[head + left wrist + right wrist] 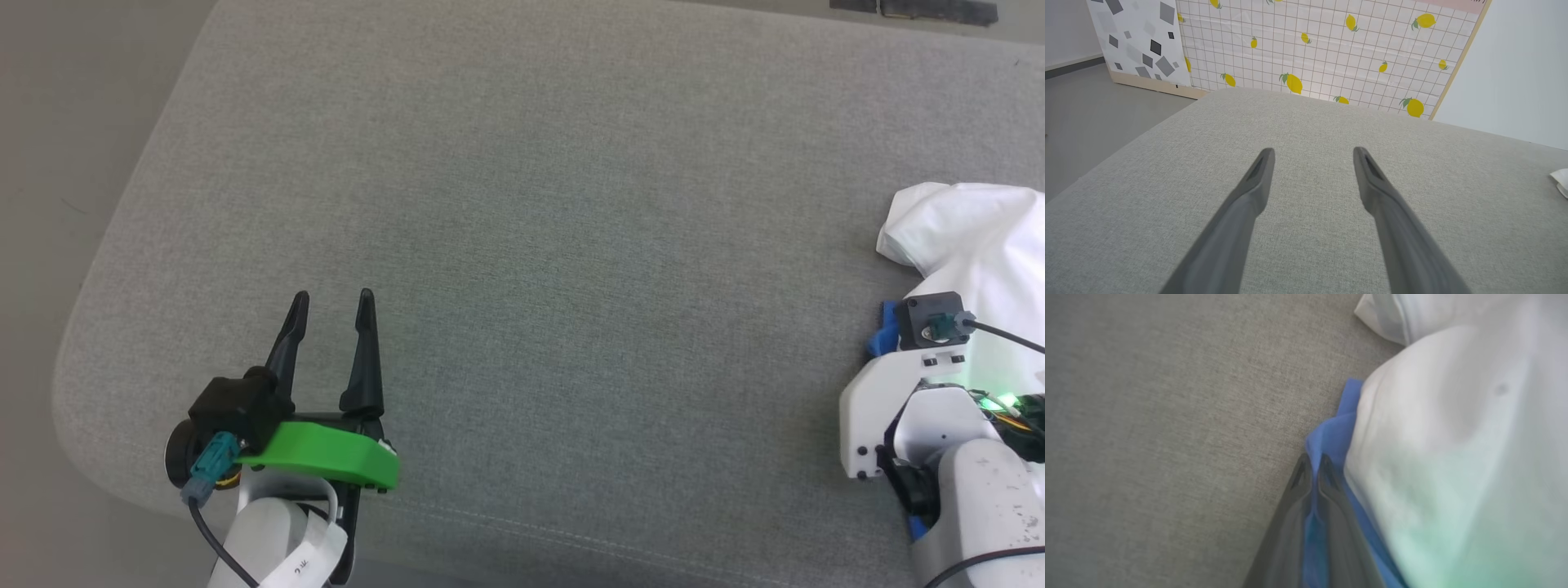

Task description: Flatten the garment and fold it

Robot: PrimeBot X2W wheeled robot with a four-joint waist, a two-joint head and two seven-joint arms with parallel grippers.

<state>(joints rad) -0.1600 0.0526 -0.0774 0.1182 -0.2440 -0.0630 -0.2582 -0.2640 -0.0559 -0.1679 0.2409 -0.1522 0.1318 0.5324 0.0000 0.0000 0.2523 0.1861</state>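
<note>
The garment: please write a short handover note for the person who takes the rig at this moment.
Left gripper: open, holding nothing, over the grey cushion, far from the cloth.
Right gripper: shut on a blue edge of the garment.
Garment: crumpled in a heap at the cushion's right side, partly out of the head view.
Done: one pinch taken; nothing flattened, nothing folded.
To do: probably draw it toward the middle, take a second hold with the left gripper, spread flat, then fold.

Grey cushion (pixel 522 204) wide open ahead of left hand (pixel 332 296); bunched garment (pixel 980 237) blocks right edge.
</note>
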